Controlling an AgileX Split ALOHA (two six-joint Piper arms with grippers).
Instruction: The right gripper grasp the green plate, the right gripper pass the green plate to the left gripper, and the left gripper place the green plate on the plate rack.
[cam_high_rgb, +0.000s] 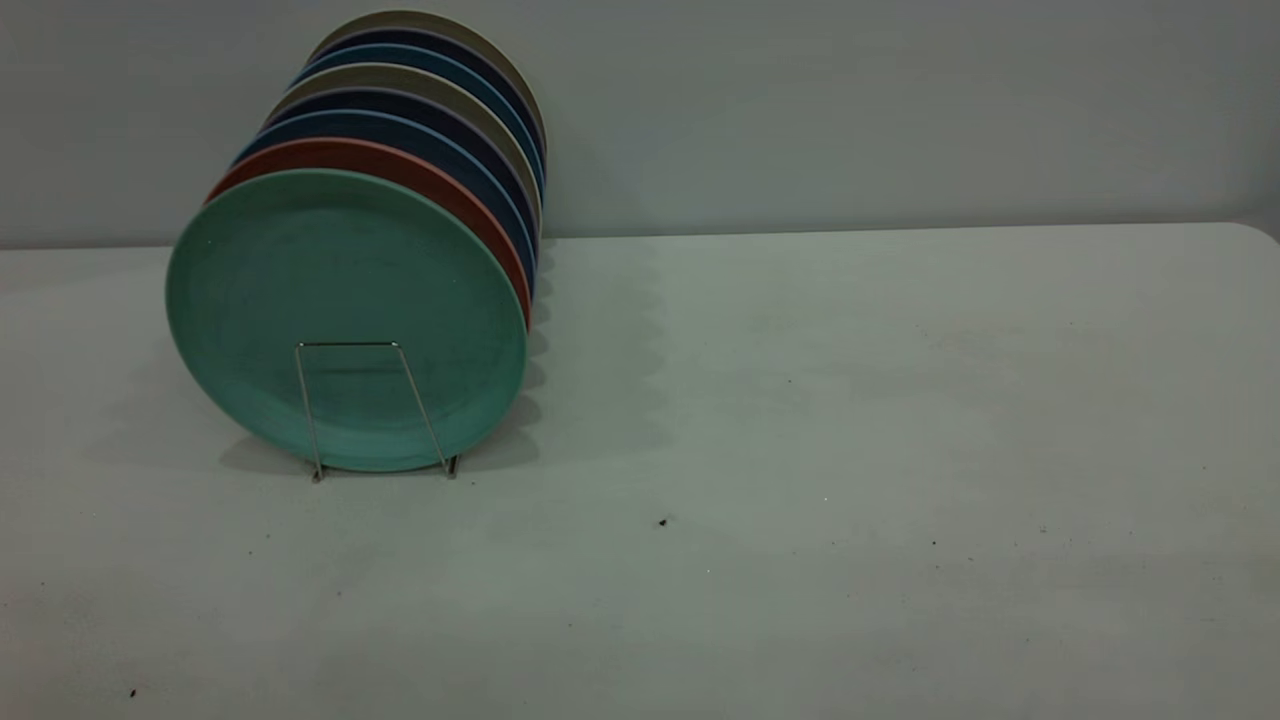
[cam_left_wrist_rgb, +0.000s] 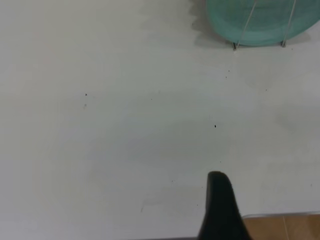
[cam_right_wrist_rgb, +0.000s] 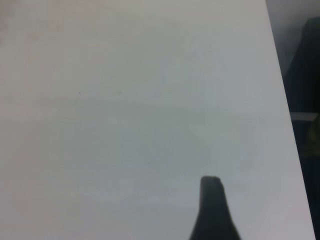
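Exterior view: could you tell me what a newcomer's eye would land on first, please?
A row of plates standing on edge at the table's left, the green plate frontmost in the wire rack. Behind it comes a red plate, then dark blue and grey ones.

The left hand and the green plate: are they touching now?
Apart. In the left wrist view, bare table lies between the left hand and the green plate, which stands on the rack.

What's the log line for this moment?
green plate: upright, front of rack | left tool: over bare table | right tool: over bare table
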